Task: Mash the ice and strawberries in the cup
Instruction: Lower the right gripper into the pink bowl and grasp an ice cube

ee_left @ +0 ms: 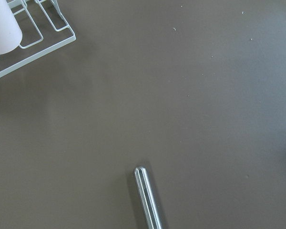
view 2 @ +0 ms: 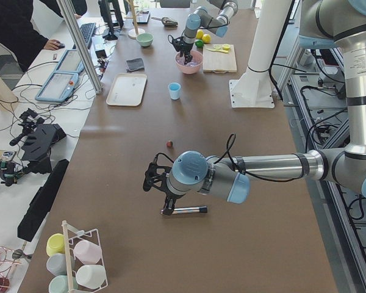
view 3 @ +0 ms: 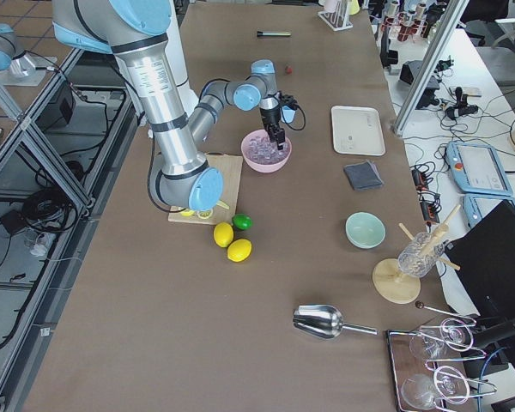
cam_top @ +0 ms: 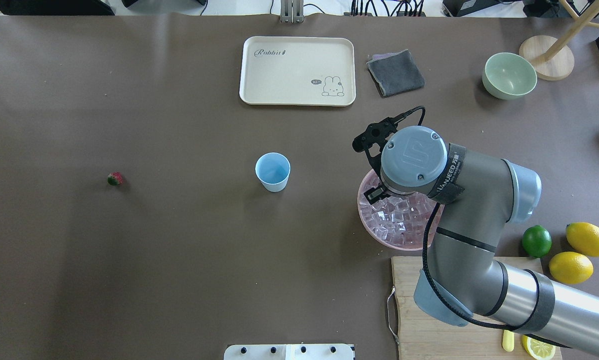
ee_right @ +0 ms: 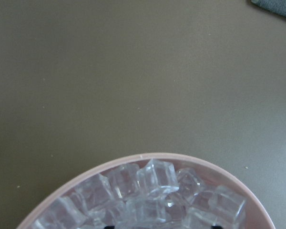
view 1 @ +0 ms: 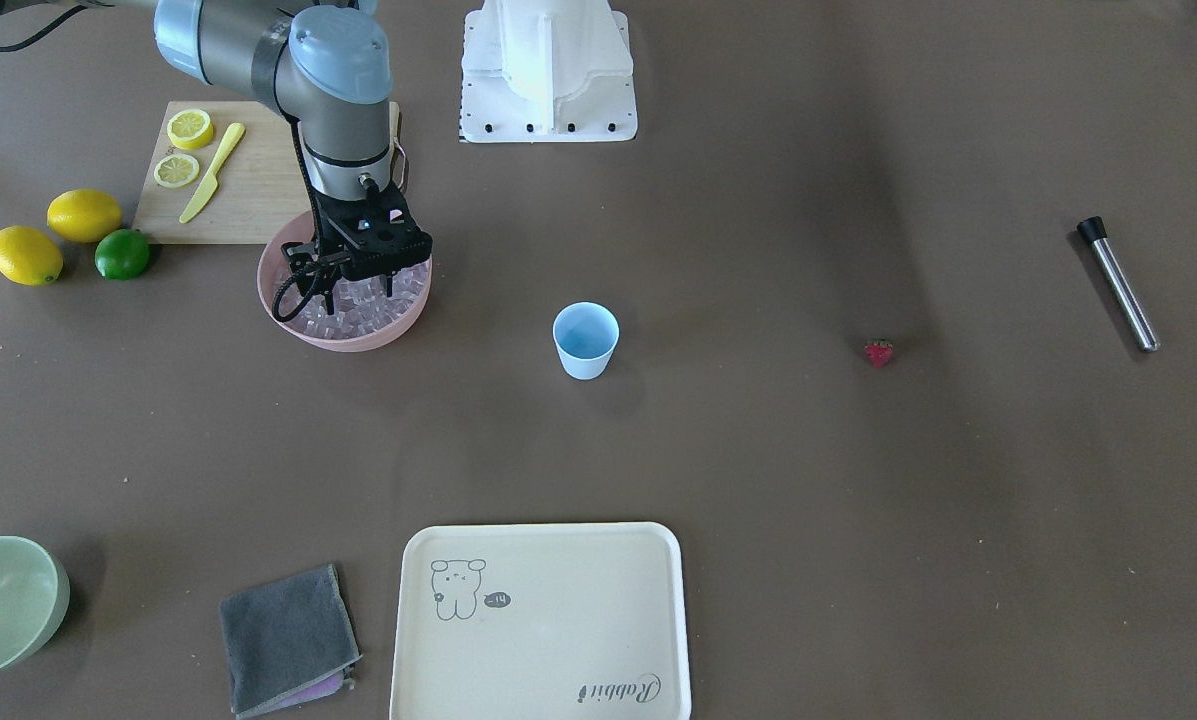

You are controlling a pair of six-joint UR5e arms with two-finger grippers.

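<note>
The light-blue cup (view 1: 586,340) stands upright and looks empty at mid-table; it also shows in the overhead view (cam_top: 272,171). The small red strawberry (view 1: 879,352) lies alone on the table, far from the cup. The ice (ee_right: 155,179) fills the pink bowl (view 1: 348,342). My right gripper (view 1: 358,292) points down into that ice, its fingertips apart among the cubes. My left gripper (view 2: 165,207) shows only in the exterior left view, above the table by a metal muddler (view 1: 1118,285); it is open.
Behind the pink bowl is a wooden cutting board (view 1: 248,190) with lemon slices and a yellow knife. Beside it lie two lemons (view 1: 83,215) and a lime (view 1: 123,254). A cream tray (view 1: 543,620), a grey cloth (view 1: 288,640) and a pale green bowl (view 1: 8,600) lie along the far edge.
</note>
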